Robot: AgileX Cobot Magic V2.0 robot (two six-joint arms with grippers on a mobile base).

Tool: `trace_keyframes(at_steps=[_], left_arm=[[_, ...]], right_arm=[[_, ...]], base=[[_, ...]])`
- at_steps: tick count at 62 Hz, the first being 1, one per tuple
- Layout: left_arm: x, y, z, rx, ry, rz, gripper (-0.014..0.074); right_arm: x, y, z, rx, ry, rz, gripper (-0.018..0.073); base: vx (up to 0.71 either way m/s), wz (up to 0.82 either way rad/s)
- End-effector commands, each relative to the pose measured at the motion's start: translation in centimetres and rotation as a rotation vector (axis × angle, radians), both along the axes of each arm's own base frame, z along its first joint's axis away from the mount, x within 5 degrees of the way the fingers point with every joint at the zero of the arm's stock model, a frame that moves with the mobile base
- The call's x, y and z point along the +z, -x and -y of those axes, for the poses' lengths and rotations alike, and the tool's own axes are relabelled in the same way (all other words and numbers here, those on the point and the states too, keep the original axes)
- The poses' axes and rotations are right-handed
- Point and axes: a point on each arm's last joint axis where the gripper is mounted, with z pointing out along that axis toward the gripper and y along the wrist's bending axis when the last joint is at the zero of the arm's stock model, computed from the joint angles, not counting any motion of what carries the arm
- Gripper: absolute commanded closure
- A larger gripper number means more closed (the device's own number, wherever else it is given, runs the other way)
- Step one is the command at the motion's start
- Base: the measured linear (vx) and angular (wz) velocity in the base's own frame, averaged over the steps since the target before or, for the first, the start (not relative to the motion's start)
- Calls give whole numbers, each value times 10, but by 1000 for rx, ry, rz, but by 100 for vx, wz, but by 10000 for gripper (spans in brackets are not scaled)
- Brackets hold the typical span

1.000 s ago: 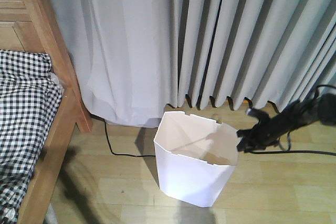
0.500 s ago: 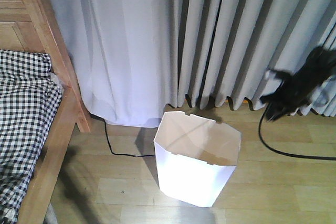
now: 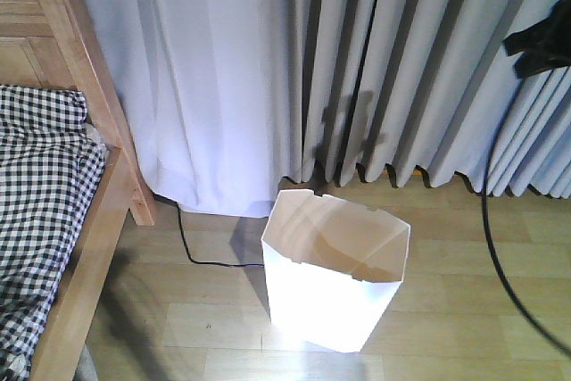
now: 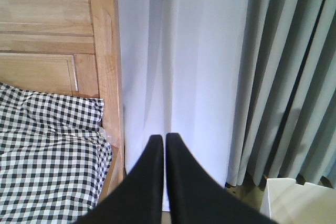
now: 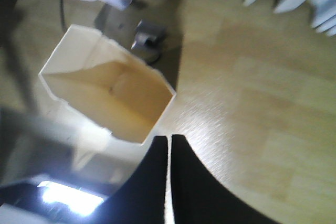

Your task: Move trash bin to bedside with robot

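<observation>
The white trash bin [image 3: 332,296] stands upright on the wooden floor in front of the curtains, with its cream inside showing. To its left is the bedside: a slanted wooden post [image 3: 87,73] and checked bedding [image 3: 40,202], with a strip of floor between them and the bin. My right arm [image 3: 538,42] hangs high at the top right, well clear of the bin. In the right wrist view the right gripper [image 5: 169,138] is shut and empty above the floor, just past the bin's rim [image 5: 157,80]. The left gripper [image 4: 163,136] is shut and empty, facing the bed post [image 4: 105,66] and the curtain.
Grey curtains [image 3: 384,60] hang behind the bin, down to the floor. A thin black cable [image 3: 189,252] lies on the floor between bed and bin. The arm's own black cable [image 3: 496,256] drops to the floor on the right. A corner of the bin [image 4: 302,203] shows at the lower right of the left wrist view.
My right arm has risen from the bin's right rim up to the top right corner, its cable trailing after it. The bin stays where it was.
</observation>
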Motion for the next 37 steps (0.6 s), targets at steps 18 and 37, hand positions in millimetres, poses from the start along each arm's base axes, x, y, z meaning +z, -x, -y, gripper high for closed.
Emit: trace_keyframes(at_steps=[18,37], left_arm=[[-3,-1,0,1,12,50,602],[-3,-1,0,1,12,50,602]], right_arm=[[68,152,-23,-176,162,626,564],[47,262,-52,-387,-53,1043,564]], base=[[0,0],[0,0]])
